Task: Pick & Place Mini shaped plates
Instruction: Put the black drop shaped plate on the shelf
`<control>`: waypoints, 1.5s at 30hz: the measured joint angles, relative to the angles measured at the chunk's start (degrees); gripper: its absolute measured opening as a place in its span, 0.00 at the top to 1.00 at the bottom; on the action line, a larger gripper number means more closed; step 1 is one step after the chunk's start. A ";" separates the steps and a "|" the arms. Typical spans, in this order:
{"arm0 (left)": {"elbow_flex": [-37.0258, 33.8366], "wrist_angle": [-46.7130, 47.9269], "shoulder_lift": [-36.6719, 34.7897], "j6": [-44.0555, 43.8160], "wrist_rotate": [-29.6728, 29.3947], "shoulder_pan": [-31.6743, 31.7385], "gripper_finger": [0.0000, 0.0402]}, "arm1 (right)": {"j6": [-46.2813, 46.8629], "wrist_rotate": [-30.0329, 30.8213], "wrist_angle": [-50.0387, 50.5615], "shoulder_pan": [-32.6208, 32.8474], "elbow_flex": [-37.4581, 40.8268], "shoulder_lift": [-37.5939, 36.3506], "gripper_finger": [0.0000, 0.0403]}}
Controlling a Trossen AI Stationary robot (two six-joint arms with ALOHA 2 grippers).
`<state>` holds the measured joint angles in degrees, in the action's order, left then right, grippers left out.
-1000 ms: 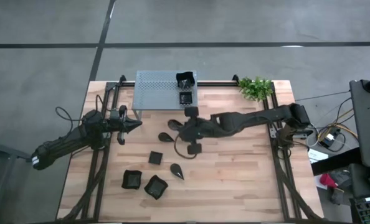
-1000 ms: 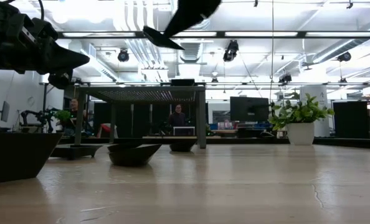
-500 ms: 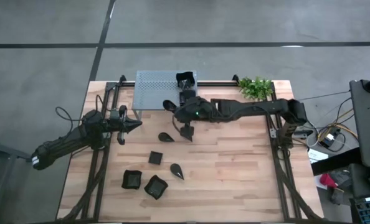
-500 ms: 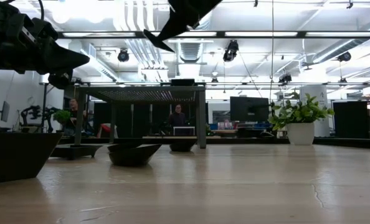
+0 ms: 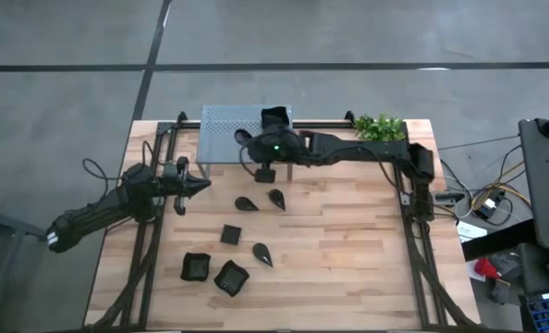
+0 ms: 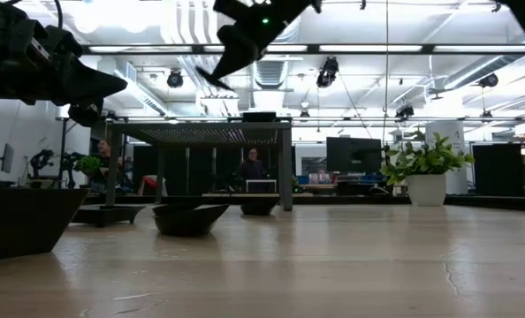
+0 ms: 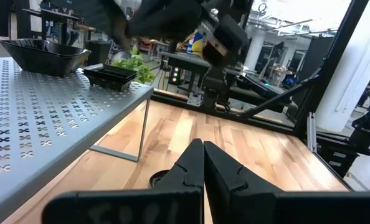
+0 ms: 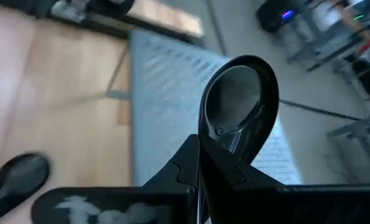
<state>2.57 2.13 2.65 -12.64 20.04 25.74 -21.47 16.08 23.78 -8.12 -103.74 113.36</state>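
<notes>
One leaf-shaped plate [image 8: 240, 99] is pinched by its edge in the right gripper [image 5: 249, 141], over the grey shelf [image 5: 221, 139] — a thin grip, so it could slip or clip the two plates [image 5: 274, 117] already there. Left gripper [image 5: 201, 185] waits, fingers together.

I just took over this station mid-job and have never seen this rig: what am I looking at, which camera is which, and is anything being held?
Two dark robot arms work at a pale wooden table. One picture looks straight down, one looks level across the tabletop, and one comes from each wrist. The right gripper is shut on a small black teardrop-shaped plate, carried above the grey perforated metal shelf, where two black dishes already sit. The left gripper is shut, holds nothing, and waits near the table's left edge. More small black plates lie on the wood. A green leafy plant stands at the far corner.
</notes>
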 joint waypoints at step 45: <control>0.00 0.00 0.51 0.00 0.00 0.00 0.99 | -5.95 3.03 26.81 -2.62 -30.98 21.11 0.98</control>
<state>2.57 2.13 3.16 -12.64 20.03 25.74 -27.42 19.11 50.60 -10.74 -134.72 134.47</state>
